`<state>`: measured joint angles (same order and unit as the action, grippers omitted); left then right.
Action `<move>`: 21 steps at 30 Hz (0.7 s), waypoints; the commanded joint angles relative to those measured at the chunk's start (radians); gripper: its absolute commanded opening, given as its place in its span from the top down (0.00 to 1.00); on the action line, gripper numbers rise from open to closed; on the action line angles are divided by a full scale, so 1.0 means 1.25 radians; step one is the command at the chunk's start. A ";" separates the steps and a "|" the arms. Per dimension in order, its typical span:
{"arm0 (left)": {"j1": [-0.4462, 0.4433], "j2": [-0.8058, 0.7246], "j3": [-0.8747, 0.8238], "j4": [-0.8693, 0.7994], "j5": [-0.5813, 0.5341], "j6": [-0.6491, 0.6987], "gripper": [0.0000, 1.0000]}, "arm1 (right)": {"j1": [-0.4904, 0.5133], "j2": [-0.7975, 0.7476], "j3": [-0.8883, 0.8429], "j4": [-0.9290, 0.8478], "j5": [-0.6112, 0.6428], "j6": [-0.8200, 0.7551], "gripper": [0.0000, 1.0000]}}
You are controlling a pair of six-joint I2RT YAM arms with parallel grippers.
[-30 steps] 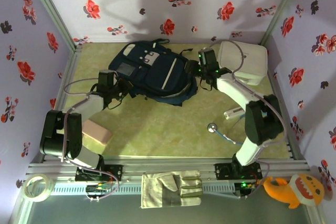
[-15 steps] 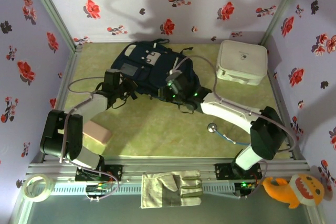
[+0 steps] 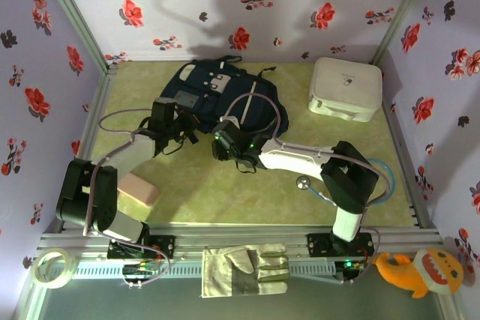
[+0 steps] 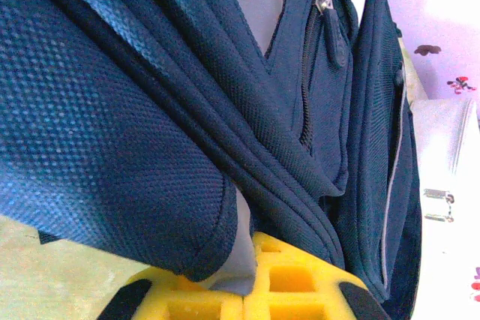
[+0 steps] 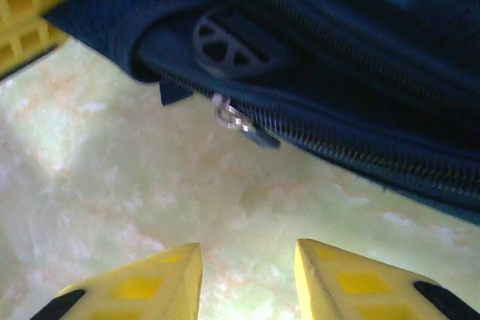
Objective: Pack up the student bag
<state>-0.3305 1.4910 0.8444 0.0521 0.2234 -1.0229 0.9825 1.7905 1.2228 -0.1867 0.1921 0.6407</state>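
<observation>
The student bag (image 3: 225, 99), navy with white stripes, lies at the back middle of the green mat. My left gripper (image 3: 182, 131) is at the bag's near-left edge. In the left wrist view its yellow jaws (image 4: 251, 279) are shut on a fold of the bag's fabric (image 4: 150, 170). My right gripper (image 3: 219, 146) sits low at the bag's near edge, just right of the left one. Its jaws (image 5: 247, 275) stand open over bare mat with nothing between them. A metal zip pull (image 5: 240, 121) hangs from the bag's zip just ahead of them.
A white zip case (image 3: 345, 88) rests at the back right. A pink block (image 3: 139, 189) lies by the left arm, and a stethoscope (image 3: 304, 182) lies on the mat at the right. A work glove (image 3: 244, 269), a tape roll (image 3: 51, 267) and an orange plush (image 3: 416, 269) lie beyond the near rail.
My right arm swung from beside the white case leftward along the bag's near edge and came down low, its jaws narrowing. The left gripper kept its hold and barely moved.
</observation>
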 commanded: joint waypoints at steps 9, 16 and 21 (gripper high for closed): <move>-0.020 -0.049 0.041 0.025 0.047 0.002 1.00 | -0.031 0.102 0.132 -0.009 0.099 0.022 0.67; -0.019 -0.048 0.044 0.023 0.048 0.001 1.00 | -0.037 0.125 0.162 -0.018 0.102 0.013 0.70; -0.019 -0.045 0.046 0.024 0.047 0.004 1.00 | -0.039 0.129 0.164 -0.019 0.108 0.007 0.80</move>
<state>-0.3359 1.4834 0.8501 0.0399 0.2165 -1.0229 0.9489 1.9266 1.3926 -0.2188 0.2756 0.6537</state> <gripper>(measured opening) 0.042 0.214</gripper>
